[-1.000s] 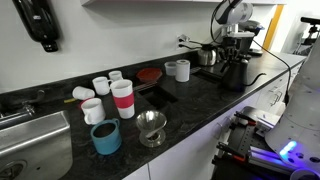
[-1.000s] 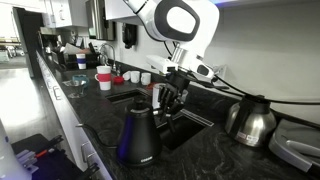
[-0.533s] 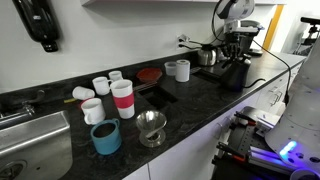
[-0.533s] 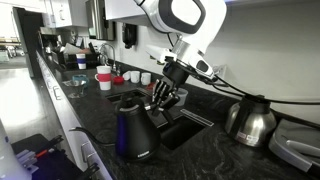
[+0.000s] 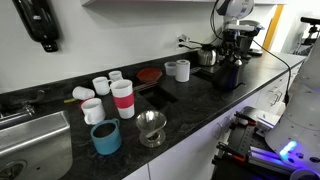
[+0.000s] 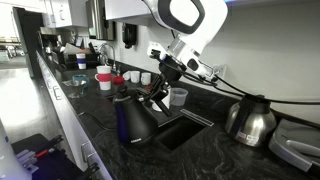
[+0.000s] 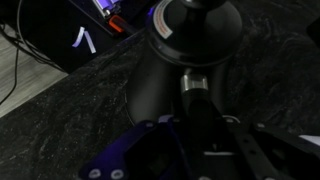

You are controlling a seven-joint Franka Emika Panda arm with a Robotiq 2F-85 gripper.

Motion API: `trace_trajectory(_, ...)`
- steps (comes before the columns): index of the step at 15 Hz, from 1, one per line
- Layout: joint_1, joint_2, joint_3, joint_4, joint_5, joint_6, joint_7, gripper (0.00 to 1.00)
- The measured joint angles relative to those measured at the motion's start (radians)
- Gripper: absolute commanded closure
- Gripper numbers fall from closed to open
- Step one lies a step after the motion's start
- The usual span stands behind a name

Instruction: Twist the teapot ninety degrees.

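Note:
The matte black cone-shaped teapot point(image 6: 134, 119) is held tilted just above the dark counter and also shows in an exterior view point(image 5: 230, 73). My gripper point(image 6: 157, 98) is right beside its upper part, at the handle side; in an exterior view it hangs just above the pot point(image 5: 232, 52). In the wrist view the teapot point(image 7: 190, 35) fills the frame from above, and its thin handle runs down between my dark fingers point(image 7: 197, 112). The fingers look shut on the handle. The fingertips themselves are dark and hard to see.
A shiny silver pot point(image 6: 250, 120) stands beyond the teapot. A white mug point(image 6: 178, 97) is behind my gripper. Several mugs, a red-banded cup point(image 5: 123, 98), a blue cup point(image 5: 106, 137) and a metal funnel point(image 5: 152, 127) stand near the sink point(image 5: 30, 140).
The gripper has swung up and sideways with the teapot's handle. The teapot has turned and risen a little off the counter.

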Motion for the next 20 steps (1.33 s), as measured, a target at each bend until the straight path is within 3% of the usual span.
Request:
trace_trajectory(4, 0.008, -0.011, 0.007, -0.014, 0.025, 0.013, 0.132, 0.94)
trace_trajectory(5, 0.012, -0.021, 0.008, -0.022, 0.024, 0.014, 0.157, 0.74)
trace_trajectory(11, 0.013, -0.020, 0.008, -0.025, 0.023, 0.014, 0.162, 0.74)
trace_trajectory(12, 0.012, -0.019, 0.008, -0.025, 0.023, 0.014, 0.162, 0.94)
trace_trajectory(16, 0.012, -0.017, 0.006, -0.025, 0.032, 0.014, 0.195, 0.94)
trace_trajectory(20, 0.010, -0.022, -0.005, -0.039, 0.115, 0.014, 0.352, 0.94)
